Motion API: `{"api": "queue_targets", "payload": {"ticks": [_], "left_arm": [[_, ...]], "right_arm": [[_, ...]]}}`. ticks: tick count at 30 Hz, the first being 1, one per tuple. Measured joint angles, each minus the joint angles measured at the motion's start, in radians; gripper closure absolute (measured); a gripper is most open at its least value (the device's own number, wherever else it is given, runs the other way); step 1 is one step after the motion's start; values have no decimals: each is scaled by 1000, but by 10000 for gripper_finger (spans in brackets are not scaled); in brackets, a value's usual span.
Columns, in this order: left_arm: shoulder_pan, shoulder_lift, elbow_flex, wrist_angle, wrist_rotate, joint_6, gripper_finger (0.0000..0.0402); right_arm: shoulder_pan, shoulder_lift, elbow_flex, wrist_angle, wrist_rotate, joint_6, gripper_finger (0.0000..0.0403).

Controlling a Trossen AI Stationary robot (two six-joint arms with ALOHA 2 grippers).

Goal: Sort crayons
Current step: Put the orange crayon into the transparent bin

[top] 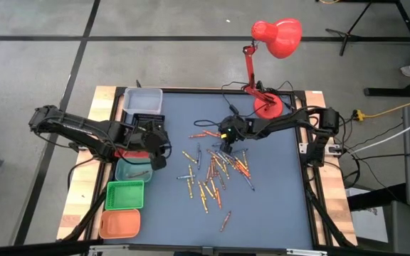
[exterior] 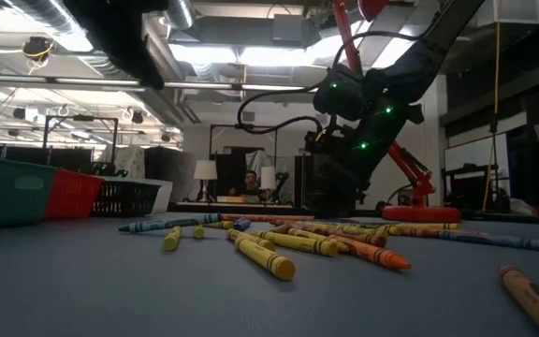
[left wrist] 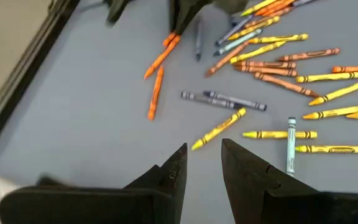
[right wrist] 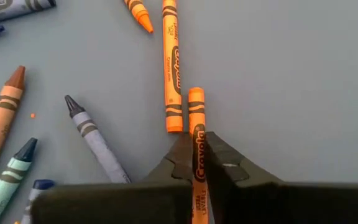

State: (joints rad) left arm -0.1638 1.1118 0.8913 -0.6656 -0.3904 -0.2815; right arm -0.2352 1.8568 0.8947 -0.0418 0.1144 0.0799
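Many crayons (top: 212,174) in orange, yellow, blue and dark colours lie scattered on the blue-grey mat (top: 276,206); the low view shows the crayons (exterior: 265,255) lying flat. My right gripper (right wrist: 196,148) is down at the far edge of the pile (top: 224,148), shut on an orange crayon (right wrist: 196,121). A second orange crayon (right wrist: 173,68) lies just beside that one. My left gripper (left wrist: 204,152) hangs open with nothing between its fingers, above the mat's left part next to the bins (top: 161,151). My right gripper pinches the orange crayon's paper-wrapped shaft (right wrist: 198,140) between its two fingers. The fingers slant down from the table's far right. The crayon runs lengthwise between them, its flat end (right wrist: 196,93) sticking out ahead. It is level with the mat; whether it rests on it I cannot tell.
A row of small bins stands along the mat's left edge: a pale one (top: 143,99), a black one (top: 144,121), a teal one (top: 132,171), a green one (top: 124,194) and an orange one (top: 119,224). A red desk lamp (top: 269,107) stands at the far edge.
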Motion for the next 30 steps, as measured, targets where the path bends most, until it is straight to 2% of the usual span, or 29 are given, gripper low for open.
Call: {"api": "queue_targets", "payload": {"ticks": [6, 11, 21, 30], "left_arm": [[2, 62, 0, 91, 1, 159, 317], [16, 137, 0, 148, 1, 210, 317], [74, 261, 0, 242, 0, 285, 317], [124, 308, 0, 350, 16, 329, 317]], "right_arm": [[-5, 5, 64, -34, -87, -10, 386], [-1, 11, 146, -18, -175, -14, 395], [-1, 8, 256, -9, -440, -33, 392], [31, 6, 269, 39, -491, -40, 389]]}}
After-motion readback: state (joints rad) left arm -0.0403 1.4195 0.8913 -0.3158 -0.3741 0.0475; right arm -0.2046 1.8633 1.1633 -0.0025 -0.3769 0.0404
